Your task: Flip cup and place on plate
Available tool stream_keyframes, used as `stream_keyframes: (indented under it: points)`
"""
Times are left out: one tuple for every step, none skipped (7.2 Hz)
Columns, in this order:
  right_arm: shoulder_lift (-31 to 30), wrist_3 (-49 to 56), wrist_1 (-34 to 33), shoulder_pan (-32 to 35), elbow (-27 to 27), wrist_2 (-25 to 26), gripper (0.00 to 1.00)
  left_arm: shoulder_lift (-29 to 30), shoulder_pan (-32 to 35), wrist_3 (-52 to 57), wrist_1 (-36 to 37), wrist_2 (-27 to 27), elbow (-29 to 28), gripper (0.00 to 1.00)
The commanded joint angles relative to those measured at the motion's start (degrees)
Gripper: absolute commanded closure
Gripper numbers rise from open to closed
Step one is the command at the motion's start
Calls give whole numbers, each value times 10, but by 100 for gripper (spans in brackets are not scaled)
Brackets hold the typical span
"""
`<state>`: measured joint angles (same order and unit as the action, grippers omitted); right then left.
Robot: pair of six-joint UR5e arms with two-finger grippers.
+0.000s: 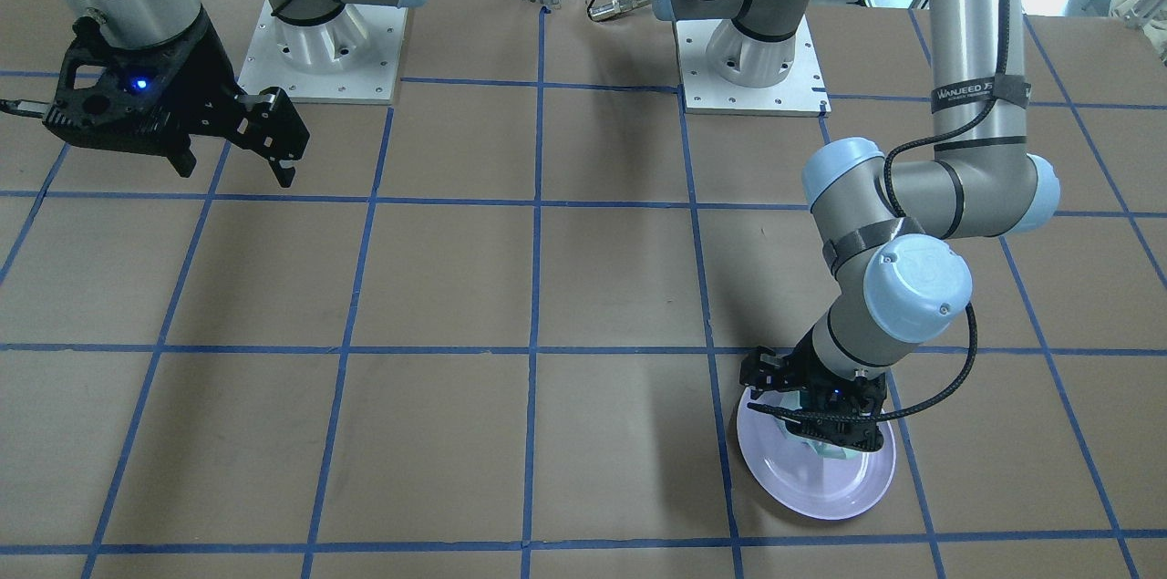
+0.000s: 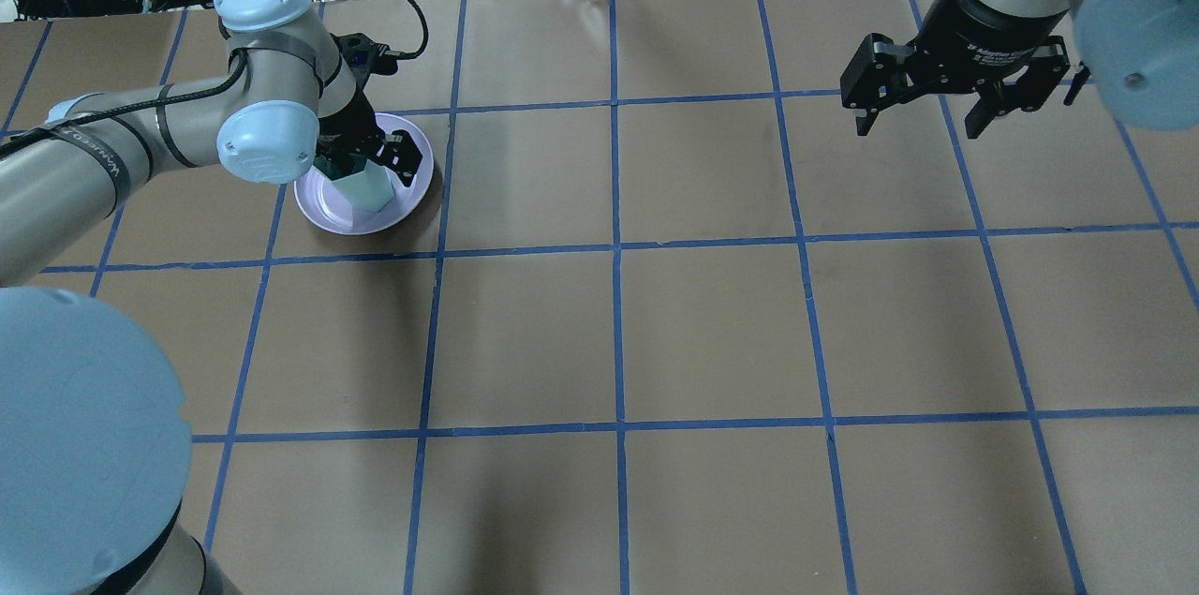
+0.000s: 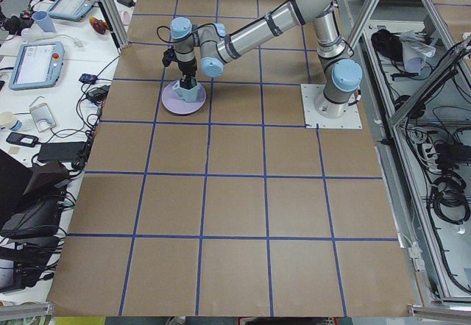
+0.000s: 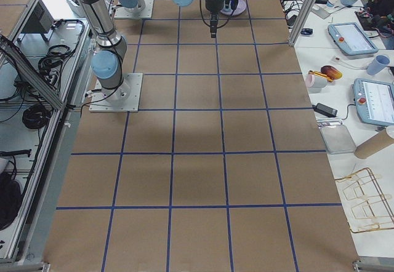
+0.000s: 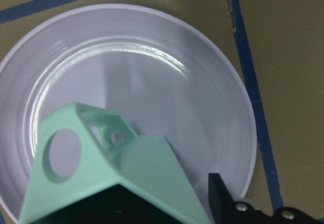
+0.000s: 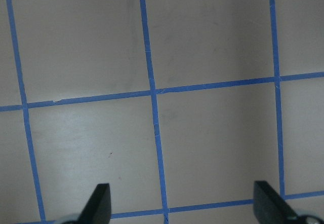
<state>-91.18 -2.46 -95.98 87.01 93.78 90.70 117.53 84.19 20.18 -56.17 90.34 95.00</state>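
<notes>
While the left claw (image 2: pixel 367 155) hangs over the plate (image 2: pixel 323 213), it is letting go of the cup (image 2: pixel 367 187). The jaws are releasing the mint body from above, and one dark finger (image 5: pixel 221 199) shows beside it in the left wrist view.

- Cup: low inside the plate's rim, about over the middle. The angular handle juts out to one side, clear of the fingers. I cannot tell whether the base is touching the plate or just above it.
- Orientation: a darker teal patch shows at the cup's upper end, under the claw, in the overhead view. That hints the mouth is up, though the claw hides too much to be sure.
- Why this grip: the wrist points nearly straight down, which likely keeps the fingers off the raised rim and lets the cup settle flat.
- Stage, by my reading: the placing is close to done — only the lift-away is left.
- Risk: the plate is glossy, so a cup let go tilted or too high could skid or tip.

Right claw (image 2: pixel 920 125): spread wide, nothing between its fingers, high over the bare table (image 2: pixel 712 323) and well apart from the plate. It is probably parked there to stay out of the way.

Table: brown cover with a blue tape grid — the plate lies inside one square, near a tape line.
</notes>
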Motion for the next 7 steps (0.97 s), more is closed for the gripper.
stream_keyframes:
  points:
    - [0,0,0,0,0,0,0,-26,13,-21,-14,-1,-2,0]
    - [0,0,0,0,0,0,0,-34,28,-52,-14,-1,-3,0]
    - [0,0,0,0,0,0,0,-47,39,-61,-22,2,-5,0]
    - [0,0,0,0,0,0,0,-68,40,-61,-52,3,-8,0]
    - [-1,0,0,0,0,0,0,-96,40,-71,-91,3,-16,0]
    - [0,0,0,0,0,0,0,-119,41,-98,-143,3,-31,0]
    - [-1,0,0,0,0,0,0,-145,42,-115,-198,3,-57,0]
